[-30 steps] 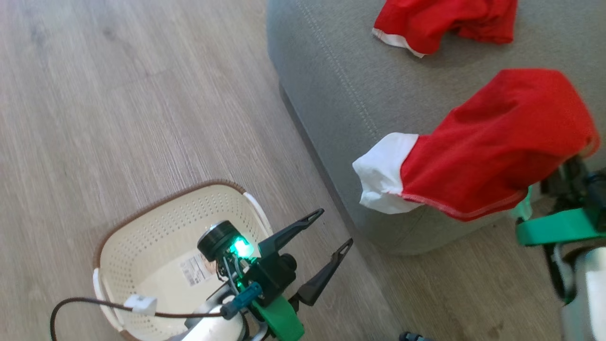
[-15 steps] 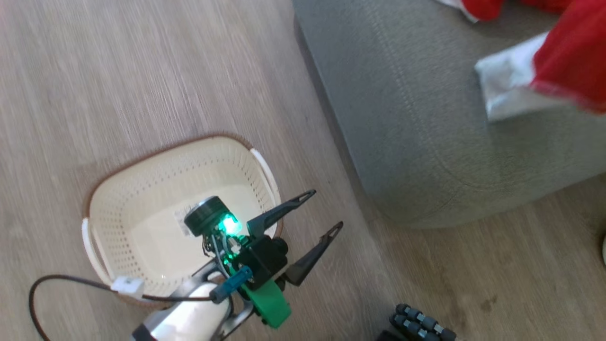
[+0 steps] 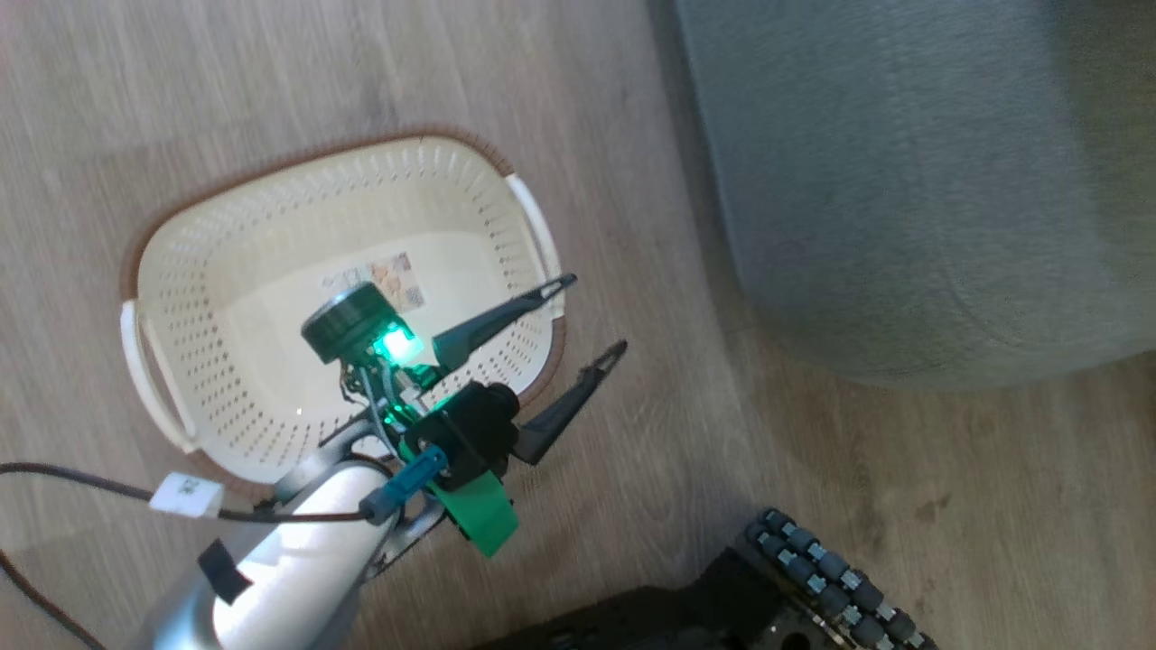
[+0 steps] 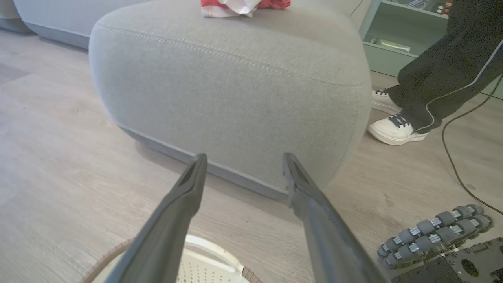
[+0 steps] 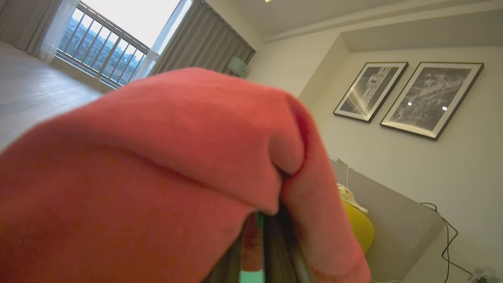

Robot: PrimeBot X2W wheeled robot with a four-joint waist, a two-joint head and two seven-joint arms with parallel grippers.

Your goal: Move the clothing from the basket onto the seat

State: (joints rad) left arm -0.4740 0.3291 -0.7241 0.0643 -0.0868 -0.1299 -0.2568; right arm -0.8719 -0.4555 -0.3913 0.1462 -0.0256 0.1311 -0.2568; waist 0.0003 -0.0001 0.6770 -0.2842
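Pale grey-brown wood-look planks are running across the floor [image 3: 226,72], and soft light is glancing off them. Bright daylight is coming in through a tall window [image 5: 114,35] with a railing outside, and grey curtains [image 5: 204,47] are hanging at its sides. Two dark-framed black-and-white pictures [image 5: 371,91] are hanging side by side on a cream wall [image 5: 452,177], inside a shallow recess. A pale teal open shelf unit [image 4: 379,59] is standing on the floor
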